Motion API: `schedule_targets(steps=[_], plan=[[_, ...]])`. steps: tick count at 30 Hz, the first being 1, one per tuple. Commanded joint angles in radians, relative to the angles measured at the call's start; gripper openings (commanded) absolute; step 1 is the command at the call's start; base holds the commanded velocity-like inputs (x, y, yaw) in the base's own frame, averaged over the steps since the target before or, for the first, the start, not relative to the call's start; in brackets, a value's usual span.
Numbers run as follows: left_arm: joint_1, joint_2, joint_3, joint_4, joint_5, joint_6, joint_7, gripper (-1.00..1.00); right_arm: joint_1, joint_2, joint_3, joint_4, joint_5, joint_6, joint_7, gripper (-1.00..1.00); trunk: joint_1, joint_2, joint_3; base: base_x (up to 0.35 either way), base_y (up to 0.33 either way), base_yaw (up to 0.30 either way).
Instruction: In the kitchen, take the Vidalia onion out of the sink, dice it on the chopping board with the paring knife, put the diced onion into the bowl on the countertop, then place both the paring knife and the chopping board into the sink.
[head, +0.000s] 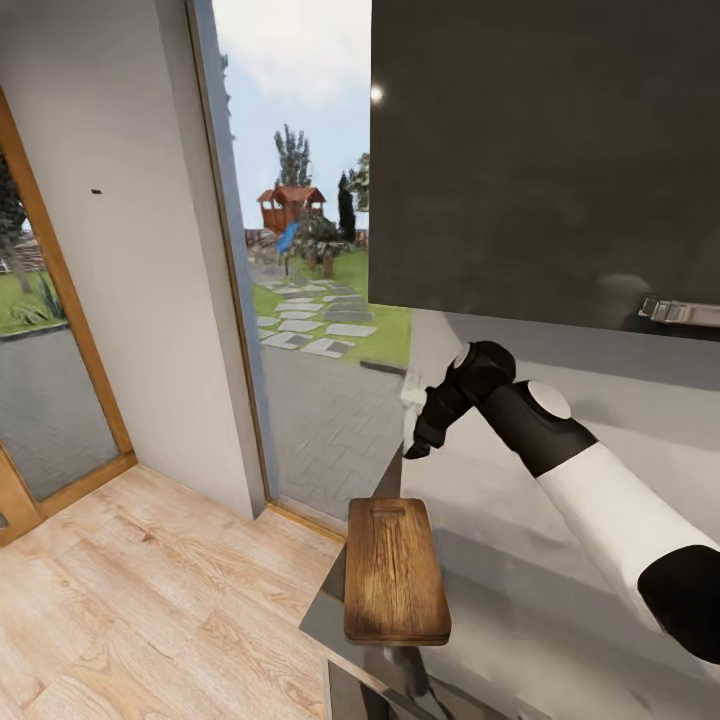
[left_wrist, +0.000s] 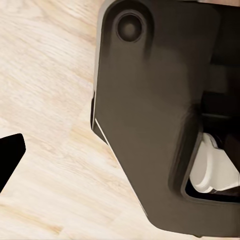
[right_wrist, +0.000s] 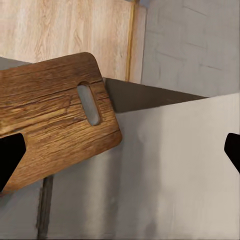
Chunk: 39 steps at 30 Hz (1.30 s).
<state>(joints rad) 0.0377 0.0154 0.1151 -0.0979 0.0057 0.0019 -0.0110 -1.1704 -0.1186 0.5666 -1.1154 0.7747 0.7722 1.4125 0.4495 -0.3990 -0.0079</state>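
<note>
Chopping board (head: 396, 572): dark-brown wood, visible grain, satin sheen.
Surface (head: 560, 560): smooth grey, glossy, reflective.
Floor (head: 150, 620): pale wood planks, knotted grain, matt.
Upper cabinet (head: 540, 150): smooth, dark, faintly glossy.
Right arm (head: 600, 490): smooth white and black shell.

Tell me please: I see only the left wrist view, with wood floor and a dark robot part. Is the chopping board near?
Observer: Yes. In the head view the chopping board lies flat on the countertop, at the end by the window.
Operator: Where is the right gripper?
Observer: The right gripper hangs above the countertop, beyond the board, apart from it.
Operator: Is it open?
Observer: Yes. The right wrist view shows its fingertips far apart, holding nothing.
</note>
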Motion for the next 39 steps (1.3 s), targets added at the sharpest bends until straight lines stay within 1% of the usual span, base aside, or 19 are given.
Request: schedule_targets(steps=[1,3,5,7,11,17,23,25,27,31,34,36,39], plan=[[0.001,-0.001,0.006,-0.002,0.001,0.0,-0.001,1.0,-0.002,-0.001,0.002,-0.001,0.013,0.002,0.02,1.0,0.0,-0.001,-0.001,0.0,0.0,0.0],[0.001,-0.002,0.006,-0.002,0.0,0.0,-0.001,1.0,-0.002,-0.003,0.012,-0.001,0.034,-0.037,0.071,1.0,0.0,-0.001,-0.001,0.0,0.0,0.0],[0.001,-0.002,0.006,-0.002,0.0,0.0,-0.001,1.0,-0.003,-0.004,0.04,-0.001,0.044,-0.06,0.1,1.0,0.0,-0.001,-0.001,0.0,0.0,0.0],[0.001,-0.002,0.006,-0.002,0.0,0.0,-0.001,1.0,-0.003,-0.004,0.082,0.0,0.048,-0.069,0.113,1.0,0.0,-0.001,-0.001,0.0,0.0,0.0],[0.001,-0.002,0.006,-0.002,0.0,0.0,-0.001,1.0,-0.003,-0.005,0.121,0.001,0.05,-0.074,0.12,1.0,0.0,-0.001,-0.001,0.0,0.0,0.0],[0.001,-0.002,0.006,-0.002,0.0,-0.009,-0.001,1.0,-0.003,-0.006,0.133,0.002,0.052,-0.076,0.123,1.0,0.0,-0.001,-0.001,0.0,0.0,0.0],[0.001,-0.003,0.006,-0.002,0.0,-0.023,-0.001,1.0,-0.003,-0.006,0.155,0.002,0.055,-0.075,0.123,1.0,0.0,-0.001,-0.001,0.0,0.0,0.0],[0.001,-0.003,0.006,-0.002,0.0,-0.024,-0.001,1.0,-0.003,-0.006,0.156,0.002,0.059,-0.075,0.123,1.0,0.0,-0.001,-0.002,0.0,0.0,0.0],[0.001,-0.004,0.006,-0.002,0.0,-0.025,-0.001,1.0,-0.003,-0.006,0.161,0.002,0.072,-0.074,0.123,1.0,0.0,-0.001,-0.004,0.0,0.0,0.0],[0.001,-0.005,0.006,-0.002,0.0,-0.026,-0.001,1.0,-0.003,-0.006,0.164,0.002,0.077,-0.074,0.123,1.0,0.0,-0.001,-0.01,0.0,0.0,0.0],[0.001,-0.006,0.006,-0.002,0.0,-0.026,-0.001,1.0,-0.003,-0.006,0.177,0.002,0.078,-0.074,0.123,1.0,0.0,-0.001,-0.015,0.0,0.0,0.0],[0.001,-0.006,0.006,-0.002,0.0,-0.026,-0.001,1.0,-0.003,-0.006,0.202,0.002,0.078,-0.071,0.123,1.0,0.0,-0.001,-0.017,0.0,0.0,0.0],[0.001,-0.006,0.005,-0.002,0.0,-0.026,-0.001,1.0,-0.003,-0.006,0.209,0.002,0.079,-0.07,0.123,1.0,0.0,-0.001,-0.02,0.0,0.0,0.0]])
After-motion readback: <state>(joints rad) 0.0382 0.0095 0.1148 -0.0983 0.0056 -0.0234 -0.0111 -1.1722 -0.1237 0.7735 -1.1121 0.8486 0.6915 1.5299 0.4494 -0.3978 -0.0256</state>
